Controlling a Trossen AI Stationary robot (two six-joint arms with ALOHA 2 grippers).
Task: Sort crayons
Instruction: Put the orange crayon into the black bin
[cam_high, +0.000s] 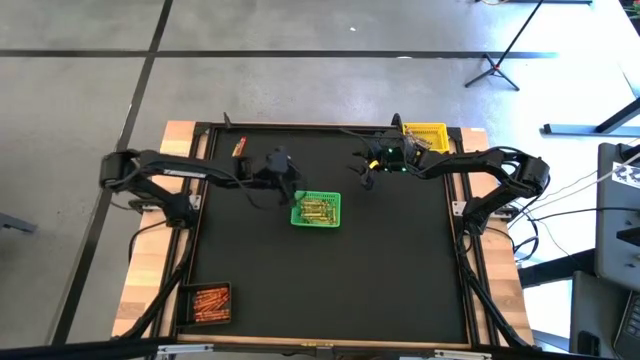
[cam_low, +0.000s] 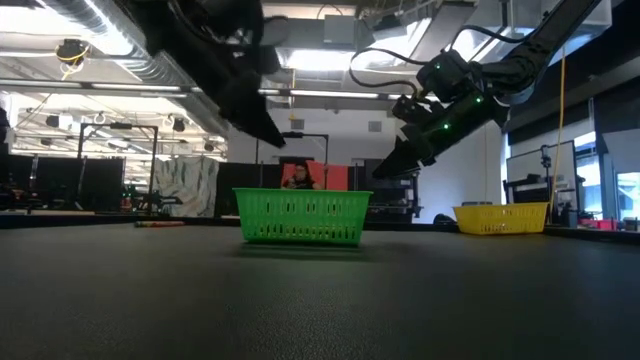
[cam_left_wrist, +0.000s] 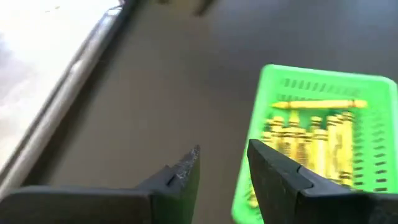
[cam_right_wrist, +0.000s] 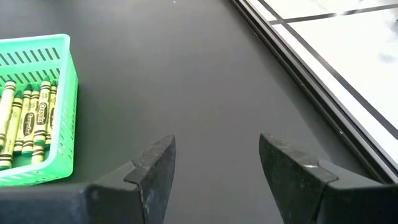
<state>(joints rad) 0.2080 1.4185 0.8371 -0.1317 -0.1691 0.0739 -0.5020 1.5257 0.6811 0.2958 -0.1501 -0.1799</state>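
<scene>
Worktop: black mat in a wooden frame, both arms reaching in from the sides

Green mesh basket: near mid-worktop, holding green-and-yellow-wrapped crayons laid side by side; one yellowish crayon lies crosswise on top of the rest

Yellow mesh basket: far right corner of the worktop; contents not discernible

Black basket: near left corner, filled with orange crayons

Loose crayon, red-orange: alone on the mat near the far edge, well apart from all the baskets

Left end effector: raised over the mat just beside the green basket's left rim, fingers apart, nothing between them

Right end effector: raised over bare mat between the green and yellow baskets, fingers wide apart, nothing held

Background in the low view: workshop room; a person beyond the green basket
</scene>
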